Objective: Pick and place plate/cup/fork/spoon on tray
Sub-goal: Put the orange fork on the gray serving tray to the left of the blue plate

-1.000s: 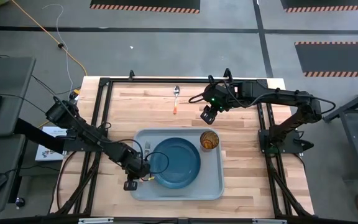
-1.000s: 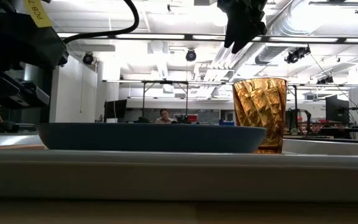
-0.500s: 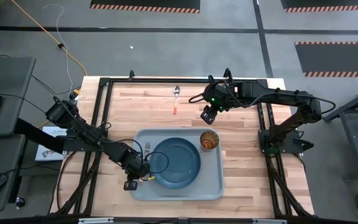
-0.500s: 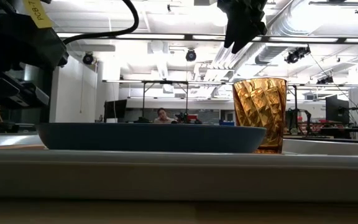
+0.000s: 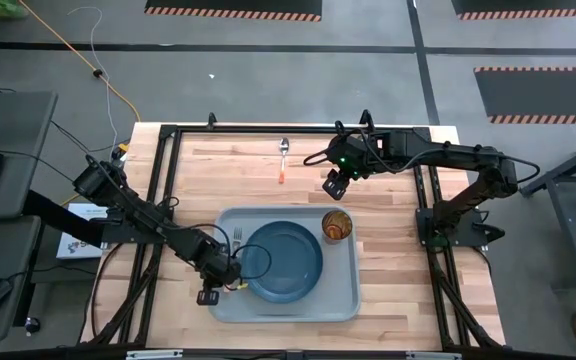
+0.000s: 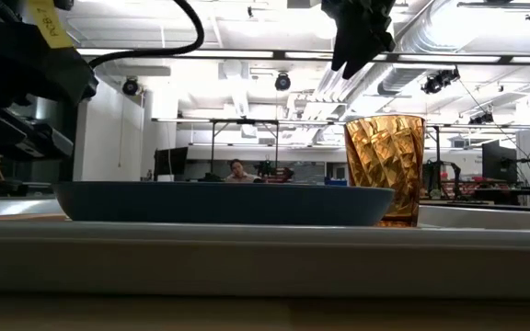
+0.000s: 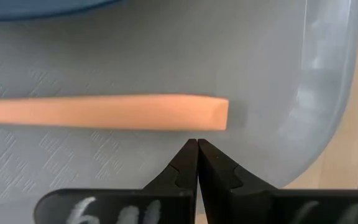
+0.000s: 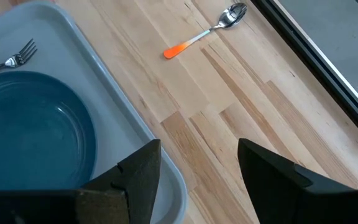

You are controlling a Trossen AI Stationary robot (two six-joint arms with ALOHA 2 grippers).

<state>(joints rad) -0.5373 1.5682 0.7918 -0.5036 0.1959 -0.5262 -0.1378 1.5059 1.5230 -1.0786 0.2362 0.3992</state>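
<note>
The grey-blue tray (image 5: 343,290) holds the dark blue plate (image 5: 283,262), the amber cup (image 5: 336,225) at its far right corner, and the fork (image 5: 236,238) lying flat left of the plate. My left gripper (image 7: 196,145) is shut and hovers over the tray floor just beside the free end of the fork's orange handle (image 7: 104,112), with a small gap between them. The spoon (image 5: 283,158) lies on the wood near the far edge. My right gripper (image 5: 335,185) is open and empty over the table beyond the cup.
The table's black frame rails (image 5: 158,180) run along both sides. Bare wood lies between the tray's far rim and the spoon (image 8: 204,31). The tray's rim (image 7: 328,93) rises close beside my left gripper. A person shows far off in the room (image 6: 237,170).
My left arm has shifted slightly over the fork's handle: its yellow label shows turned a little in the low view. The fork, plate, cup and spoon have stayed where they were.
</note>
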